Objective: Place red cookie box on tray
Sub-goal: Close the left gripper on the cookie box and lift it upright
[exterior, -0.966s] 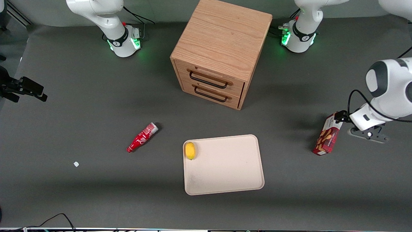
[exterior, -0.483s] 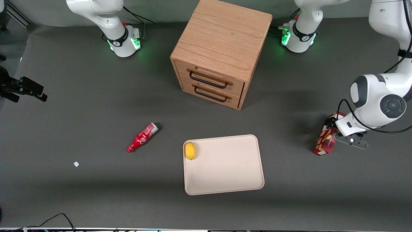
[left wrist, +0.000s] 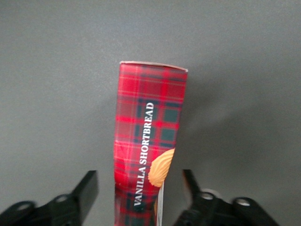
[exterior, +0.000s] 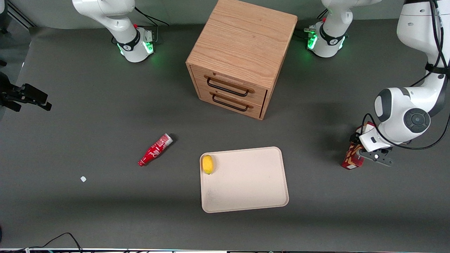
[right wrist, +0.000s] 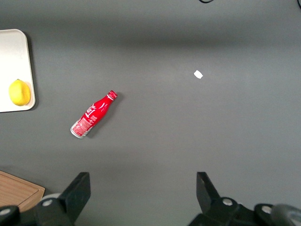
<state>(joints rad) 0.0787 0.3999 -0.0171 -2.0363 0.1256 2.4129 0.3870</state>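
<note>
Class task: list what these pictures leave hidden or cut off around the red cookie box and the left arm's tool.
1. Front view: the middle of the slim red tartan cookie box is covered by the arm's wrist above it.
2. Left wrist view: the box's near end is cut off by the picture's edge.
3. The open tool straddles the box; whether its fingers touch it cannot be told.

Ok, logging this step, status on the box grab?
Gripper open, straddling cookie box, fingers clear of it. Box on table, toward working arm's end, not yet lifted. Tray holds lemon at one corner; nothing in between.
</note>
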